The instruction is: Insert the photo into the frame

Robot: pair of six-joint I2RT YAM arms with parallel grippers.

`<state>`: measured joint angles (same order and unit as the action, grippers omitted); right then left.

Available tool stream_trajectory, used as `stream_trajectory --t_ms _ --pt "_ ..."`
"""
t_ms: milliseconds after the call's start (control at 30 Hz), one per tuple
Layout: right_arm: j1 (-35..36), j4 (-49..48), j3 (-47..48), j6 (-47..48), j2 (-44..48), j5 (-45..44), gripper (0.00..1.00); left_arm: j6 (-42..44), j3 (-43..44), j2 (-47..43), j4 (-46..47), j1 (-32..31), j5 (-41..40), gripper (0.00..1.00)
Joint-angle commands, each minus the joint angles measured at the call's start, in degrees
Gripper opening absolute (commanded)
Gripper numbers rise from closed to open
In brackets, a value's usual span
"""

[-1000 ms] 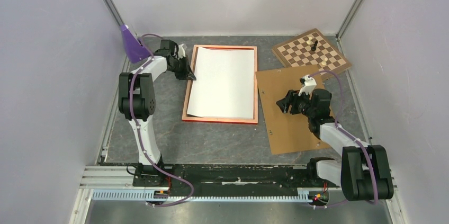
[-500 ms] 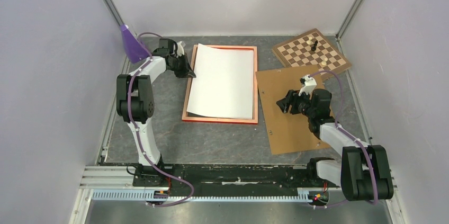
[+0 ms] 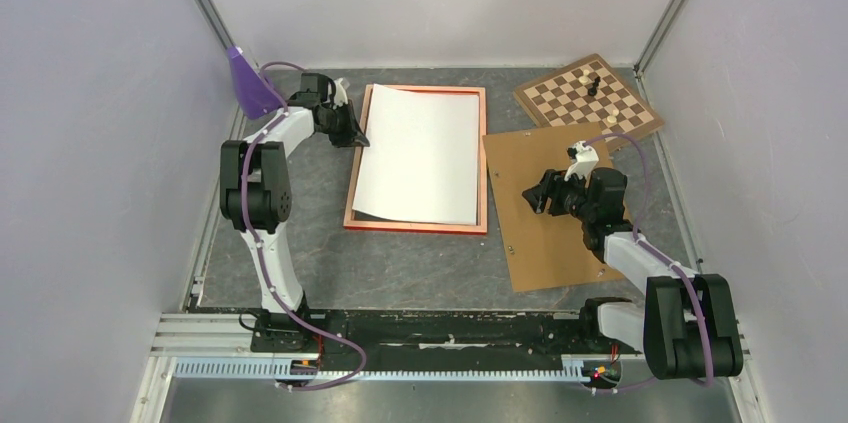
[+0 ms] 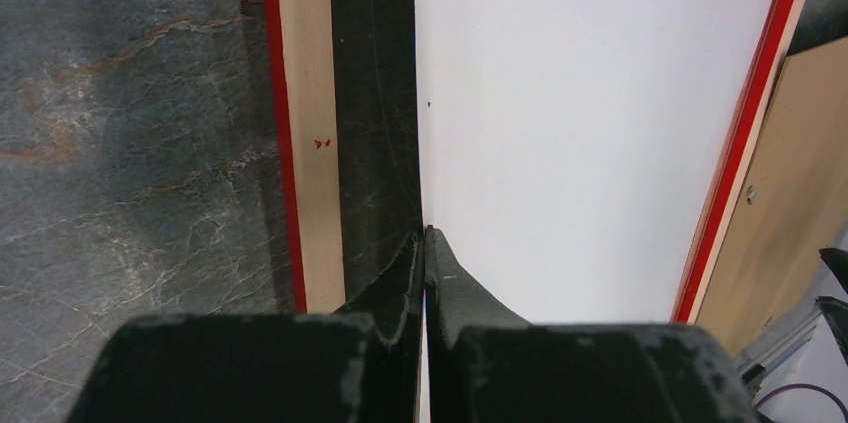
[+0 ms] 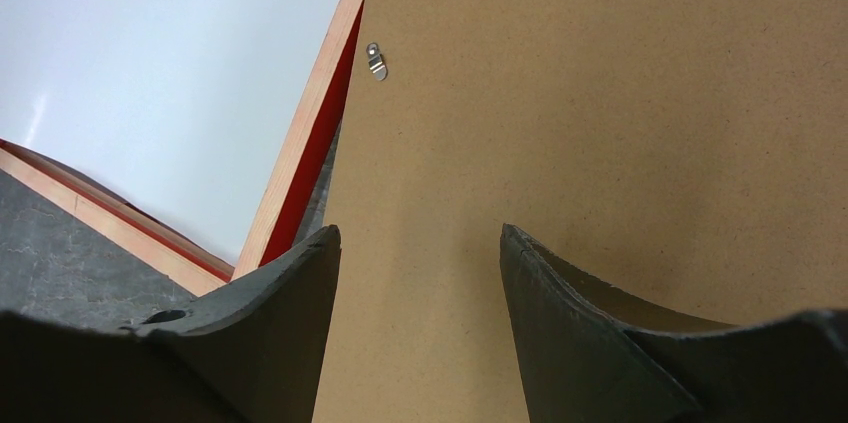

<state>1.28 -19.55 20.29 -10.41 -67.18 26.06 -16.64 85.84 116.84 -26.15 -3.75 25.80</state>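
Observation:
The photo (image 3: pixel 420 158) lies white back up inside the orange-red frame (image 3: pixel 415 227), a little askew. My left gripper (image 3: pixel 359 141) is shut on the photo's left edge near the far corner. In the left wrist view the closed left gripper (image 4: pixel 425 235) pinches that photo (image 4: pixel 590 123) edge, held inward of the frame's left rail (image 4: pixel 305 123) with dark table showing between. My right gripper (image 3: pixel 532 199) hovers open over the brown backing board (image 3: pixel 545 243). Nothing sits between the right gripper (image 5: pixel 420 233) fingertips.
The backing board (image 5: pixel 600 93) carries a small metal clip (image 5: pixel 376 60) and abuts the frame's right rail (image 5: pixel 300 173). A chessboard (image 3: pixel 590 103) with a few pieces lies at the back right. A purple object (image 3: pixel 250 83) stands by the left wall. White walls enclose the table.
My left gripper has crept slightly toward the far side with the photo's edge, shifting the sheet a little. The right arm has stayed still.

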Motion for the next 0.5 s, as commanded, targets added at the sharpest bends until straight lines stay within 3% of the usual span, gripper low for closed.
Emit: stream_trajectory --t_ms 0,467 --pt "-0.31 -2.07 0.39 0.66 0.99 0.68 0.63 -1.55 -0.58 -0.02 2.45 -0.67 -0.60 0.03" --pt "-0.40 -2.33 0.18 0.65 0.96 0.65 0.63 -1.81 -1.58 -0.08 2.68 -1.44 -1.93 0.03"
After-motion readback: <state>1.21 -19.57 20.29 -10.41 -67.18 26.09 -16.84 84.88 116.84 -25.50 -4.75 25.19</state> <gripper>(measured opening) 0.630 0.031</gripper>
